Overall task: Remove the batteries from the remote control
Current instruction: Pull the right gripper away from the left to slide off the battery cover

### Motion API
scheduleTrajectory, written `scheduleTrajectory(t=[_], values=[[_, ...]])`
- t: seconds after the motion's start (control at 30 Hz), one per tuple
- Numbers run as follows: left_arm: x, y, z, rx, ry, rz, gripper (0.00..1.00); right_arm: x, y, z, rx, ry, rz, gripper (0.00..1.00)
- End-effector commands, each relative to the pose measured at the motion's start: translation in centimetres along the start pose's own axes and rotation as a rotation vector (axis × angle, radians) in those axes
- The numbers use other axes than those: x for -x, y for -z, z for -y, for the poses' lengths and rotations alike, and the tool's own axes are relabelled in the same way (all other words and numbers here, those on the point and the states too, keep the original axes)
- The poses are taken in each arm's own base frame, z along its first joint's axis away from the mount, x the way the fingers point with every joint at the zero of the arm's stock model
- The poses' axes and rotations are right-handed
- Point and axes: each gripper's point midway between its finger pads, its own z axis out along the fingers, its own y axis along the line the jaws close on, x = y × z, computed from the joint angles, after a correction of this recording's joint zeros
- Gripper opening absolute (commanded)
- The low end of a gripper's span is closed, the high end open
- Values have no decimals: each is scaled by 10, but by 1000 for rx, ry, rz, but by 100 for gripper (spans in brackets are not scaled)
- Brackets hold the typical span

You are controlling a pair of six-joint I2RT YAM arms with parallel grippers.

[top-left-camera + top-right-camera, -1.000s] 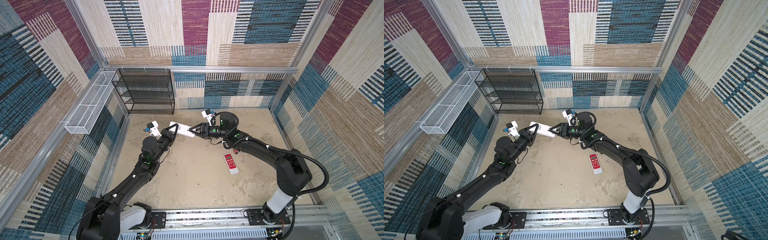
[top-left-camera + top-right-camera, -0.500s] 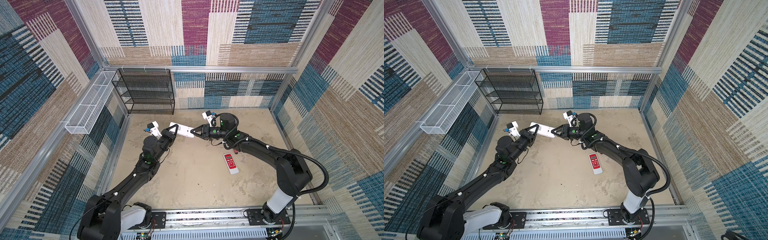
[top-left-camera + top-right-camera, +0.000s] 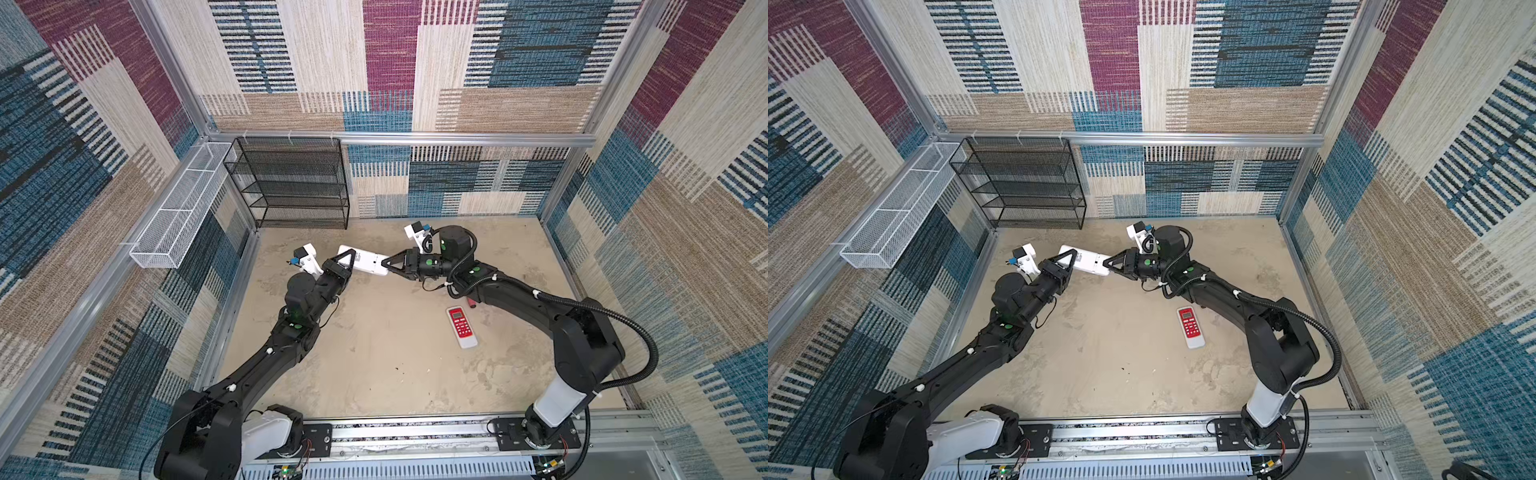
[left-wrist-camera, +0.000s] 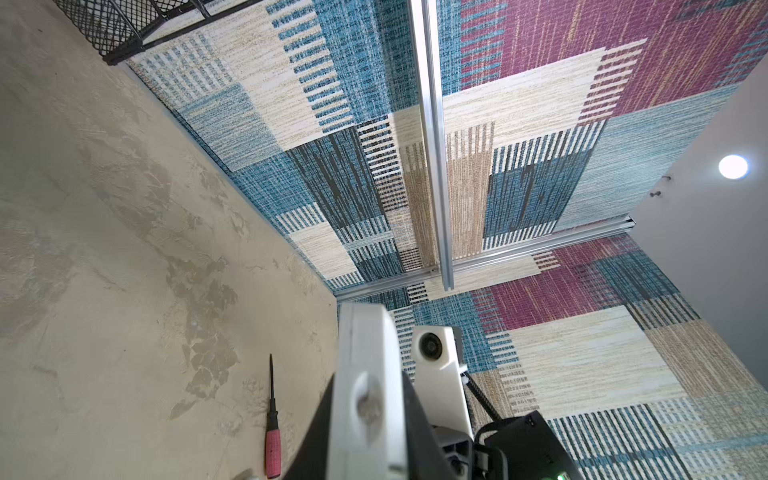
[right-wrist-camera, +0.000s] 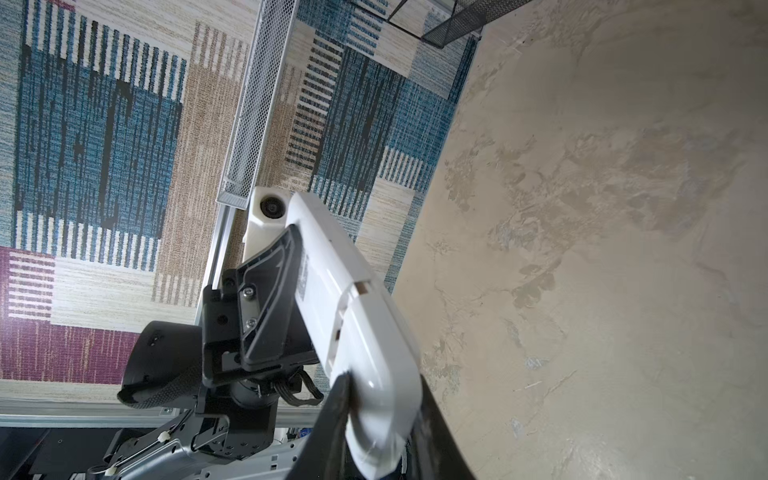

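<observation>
The beige table [image 3: 395, 382] carries a black mesh rack [image 3: 291, 183] at its far left corner. A white wire basket [image 3: 174, 224] hangs on the left wall. Above the table, the left gripper [image 3: 348, 255] and the right gripper [image 3: 387, 267] each pinch one end of a white remote control [image 3: 366, 262], which is held in the air between them. A red remote control [image 3: 461, 327] lies face up on the table near the right arm. A red-handled screwdriver [image 4: 272, 424] lies near it. The batteries are hidden in every view.
</observation>
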Motion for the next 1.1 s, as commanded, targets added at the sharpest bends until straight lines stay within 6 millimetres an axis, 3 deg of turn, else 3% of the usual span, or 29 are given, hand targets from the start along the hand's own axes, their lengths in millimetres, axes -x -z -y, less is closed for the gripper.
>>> scheduleTrajectory(t=[0.0,0.43,0.8,1.07], values=[[1,1,13,-54,2,0,0,1,-1,3,-8,23,5,22],[4,5,18,-70,45,17,0,-1,-1,6,3,11,2,29],[7,7,14,-34,20,34,0,-3,1,8,-5,3,-2,26],[8,5,11,-26,20,36,0,-4,1,8,1,-4,-10,29]])
